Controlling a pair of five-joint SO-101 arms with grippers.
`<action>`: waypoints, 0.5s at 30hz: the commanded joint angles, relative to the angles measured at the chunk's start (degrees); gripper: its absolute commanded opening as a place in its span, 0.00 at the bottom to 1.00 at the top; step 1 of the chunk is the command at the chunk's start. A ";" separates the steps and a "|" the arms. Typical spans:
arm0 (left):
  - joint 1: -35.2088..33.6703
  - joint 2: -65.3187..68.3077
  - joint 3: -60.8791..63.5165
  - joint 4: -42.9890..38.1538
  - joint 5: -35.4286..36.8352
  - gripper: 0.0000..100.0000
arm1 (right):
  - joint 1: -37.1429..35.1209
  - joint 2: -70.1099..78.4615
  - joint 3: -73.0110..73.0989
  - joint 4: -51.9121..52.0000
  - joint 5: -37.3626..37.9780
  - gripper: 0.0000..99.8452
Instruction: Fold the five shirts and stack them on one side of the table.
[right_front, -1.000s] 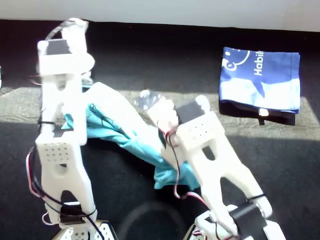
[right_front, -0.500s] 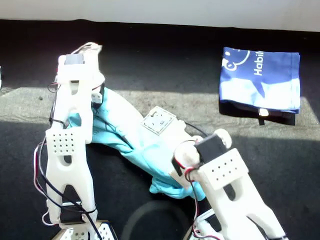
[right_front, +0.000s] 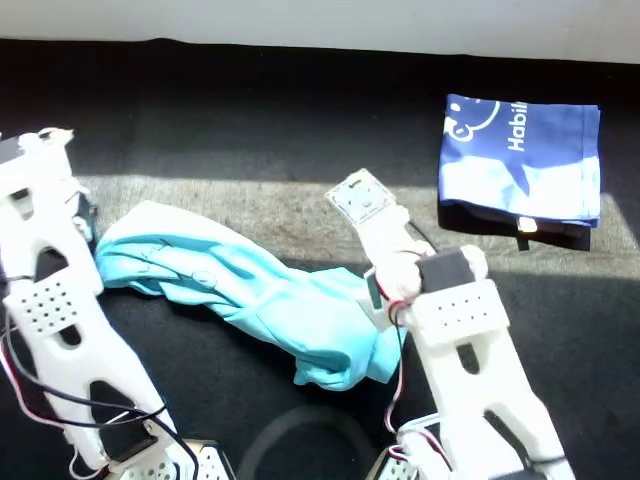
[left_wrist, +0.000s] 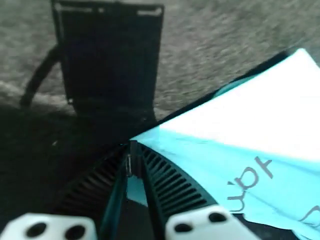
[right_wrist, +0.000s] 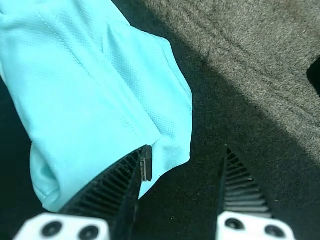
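Jaws of the left gripper (left_wrist: 133, 152) are pressed together on a thin edge of the teal shirt (right_front: 250, 295), and the cloth runs down between their ribbed faces. Jaws of the right gripper (right_wrist: 186, 150) stand apart with nothing between them. One of them lies over the hem at a corner of the shirt, the other over the bare dark table (right_front: 300, 100). In the high view the shirt lies crumpled in a long band across the middle of the table, from the left arm at the left edge to a bunched end beside the right arm. At the far right, well apart from it, a folded blue shirt (right_front: 520, 150) with white print rests on a dark folded garment (right_front: 510, 228). A paler strip (right_front: 250, 200) crosses the table.
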 joint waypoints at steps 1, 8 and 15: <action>-3.21 -0.66 -0.04 0.53 -1.14 0.01 | 0.04 10.95 -1.54 -4.53 -0.18 0.22; -1.45 -0.75 -0.40 0.62 -0.70 0.01 | -2.59 33.36 -14.37 -5.85 -7.21 0.22; 2.24 -6.73 -0.40 0.62 2.02 0.01 | -3.65 48.40 -25.19 -0.40 -9.14 0.33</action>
